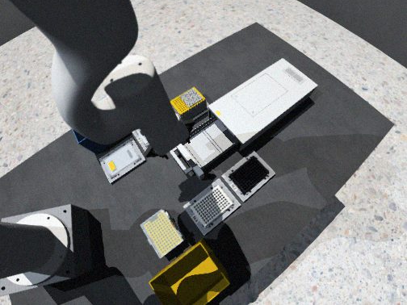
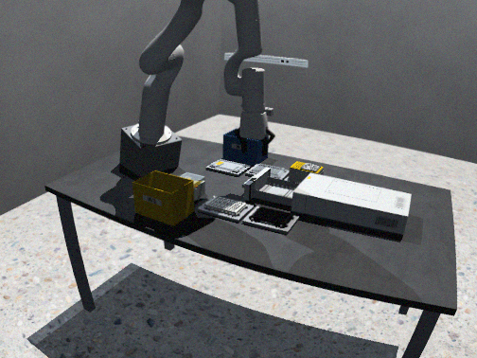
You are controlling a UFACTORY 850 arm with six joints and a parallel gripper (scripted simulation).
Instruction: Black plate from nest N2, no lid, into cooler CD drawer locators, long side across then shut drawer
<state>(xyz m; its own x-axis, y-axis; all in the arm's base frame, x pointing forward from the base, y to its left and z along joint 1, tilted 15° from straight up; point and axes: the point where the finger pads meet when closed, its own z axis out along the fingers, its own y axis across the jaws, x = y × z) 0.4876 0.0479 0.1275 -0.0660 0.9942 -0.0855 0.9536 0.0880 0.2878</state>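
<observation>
The black plate [image 1: 249,174] lies uncovered in a light nest beside the cooler CD [image 1: 262,98], and also shows in the exterior view [image 2: 272,218]. CD's drawer [image 1: 206,142] stands pulled out, with a pale floor and nothing in it; it also shows from the side [image 2: 272,190]. A small yellow lamp [image 1: 218,113] shows on CD's front corner. My gripper [image 2: 257,141] hangs open and empty, well above the bench, in front of the blue bin [image 2: 239,148] and behind the drawer. In the overhead view my arm hides the gripper.
A grey well plate [image 1: 211,206] sits in the nest next to the black plate. A yellow-rimmed plate [image 1: 189,100] lies behind the drawer. A nest with a yellow tag [image 1: 121,159], a cream plate [image 1: 161,232] and a yellow bin [image 1: 190,277] stand nearer my base.
</observation>
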